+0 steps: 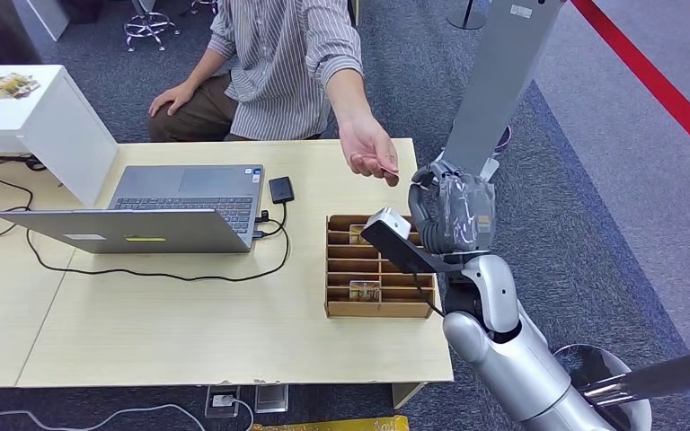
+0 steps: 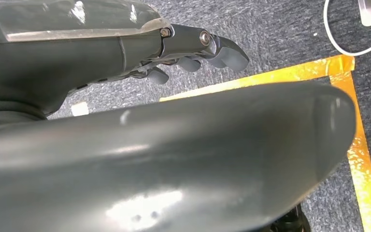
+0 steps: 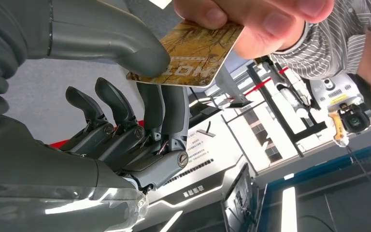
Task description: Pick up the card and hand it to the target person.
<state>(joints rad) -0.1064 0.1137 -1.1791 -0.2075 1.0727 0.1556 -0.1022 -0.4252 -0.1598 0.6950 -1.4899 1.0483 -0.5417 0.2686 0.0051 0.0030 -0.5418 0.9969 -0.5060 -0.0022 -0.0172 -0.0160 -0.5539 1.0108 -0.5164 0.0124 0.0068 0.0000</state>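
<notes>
A golden-brown card is pinched between my right hand's thumb and dark fingers. A person's fingers grip its other end at the same time. In the head view my right hand is raised past the table's right edge, just below the seated person's outstretched hand, and a sliver of the card shows at their fingertips. My left hand hangs over the carpet with loosely spread fingers and holds nothing.
A cardboard box with dividers holding more cards sits under my right forearm. A laptop, a black device and cables lie on the table. A grey pillar stands behind my hand. Yellow tape marks the floor.
</notes>
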